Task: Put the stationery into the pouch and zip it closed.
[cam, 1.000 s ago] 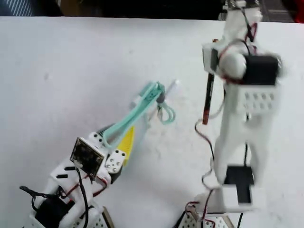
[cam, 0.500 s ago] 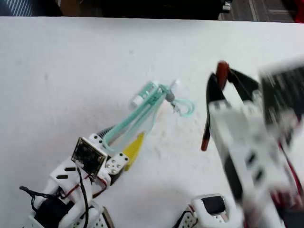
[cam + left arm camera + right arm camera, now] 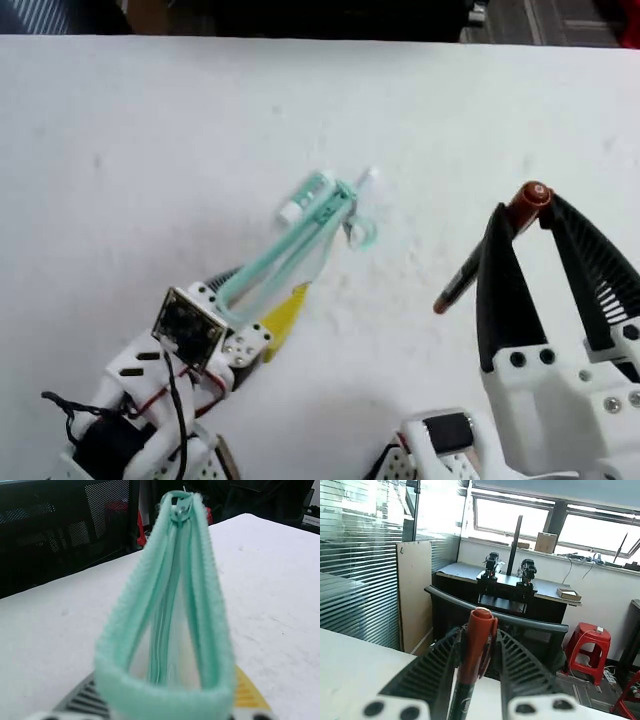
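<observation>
A mint-green pouch [image 3: 290, 250] stands on edge, running from the table's front left toward the middle. My left gripper [image 3: 268, 308] is shut on its near end, with a yellow finger [image 3: 285, 310] beside it. In the left wrist view the pouch [image 3: 170, 605] rises straight ahead of the gripper [image 3: 165, 700], zipper slider [image 3: 179, 511] at the far end. A green pull loop [image 3: 360, 233] hangs there. My right gripper [image 3: 528, 205], at the front right and apart from the pouch, is shut on a dark pen [image 3: 465, 280] with a red-brown cap [image 3: 479, 640] between the fingers [image 3: 432, 665].
A small white cylinder [image 3: 298, 203] lies against the pouch's far end, and a white bit [image 3: 368, 178] pokes out beside it. The white table [image 3: 150, 130] is bare at left and back. Its far edge meets a dark background. Both arm bases stand at the front edge.
My right arm swung from high over the back right down to the front right, carrying the pen. The pouch's pull loop swung about. The left arm stayed in place.
</observation>
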`<state>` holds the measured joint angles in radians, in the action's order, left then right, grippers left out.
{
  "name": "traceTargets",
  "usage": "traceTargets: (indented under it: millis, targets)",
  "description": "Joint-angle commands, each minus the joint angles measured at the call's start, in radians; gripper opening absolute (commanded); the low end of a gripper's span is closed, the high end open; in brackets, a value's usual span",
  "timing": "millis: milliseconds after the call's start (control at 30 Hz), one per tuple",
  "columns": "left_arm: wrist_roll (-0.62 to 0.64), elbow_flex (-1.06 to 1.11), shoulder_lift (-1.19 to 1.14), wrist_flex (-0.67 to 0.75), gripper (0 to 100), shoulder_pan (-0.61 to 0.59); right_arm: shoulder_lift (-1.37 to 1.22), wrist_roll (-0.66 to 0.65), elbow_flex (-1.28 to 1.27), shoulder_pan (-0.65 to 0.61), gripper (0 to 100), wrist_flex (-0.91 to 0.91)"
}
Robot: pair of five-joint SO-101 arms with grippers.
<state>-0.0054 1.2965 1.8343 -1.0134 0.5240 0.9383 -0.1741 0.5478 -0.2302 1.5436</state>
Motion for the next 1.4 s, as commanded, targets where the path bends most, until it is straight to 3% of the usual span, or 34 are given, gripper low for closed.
traceTargets:
  millis: [0,233,433,567,833,1100,1367]
  targets:
    - [-0.002,-0.014,-0.002,-0.006,18,0.015,-0.001,0.031,-0.002,-0.005,1.6,-0.035]
    - [0.002,-0.014,-0.002,-0.006,18,0.015,-0.001,0.264,-0.002,-0.005,1.6,-0.139]
    - [0.002,-0.014,-0.002,-0.002,18,0.015,-0.004,0.322,-0.003,-0.007,1.7,-0.162]
    - [0.000,-0.014,-0.002,-0.002,18,0.015,-0.039,0.393,-0.003,-0.094,1.7,-0.163]
    - [0.000,-0.014,-0.002,-0.002,18,0.015,-0.225,0.394,-0.002,-0.328,1.6,-0.177]
    - [-0.002,-0.014,-0.002,-0.002,18,0.015,-0.300,0.391,-0.003,-0.435,1.6,-0.183]
    - [-0.003,-0.014,-0.002,0.000,18,0.015,-0.352,0.281,-0.072,-0.489,1.6,-0.231]
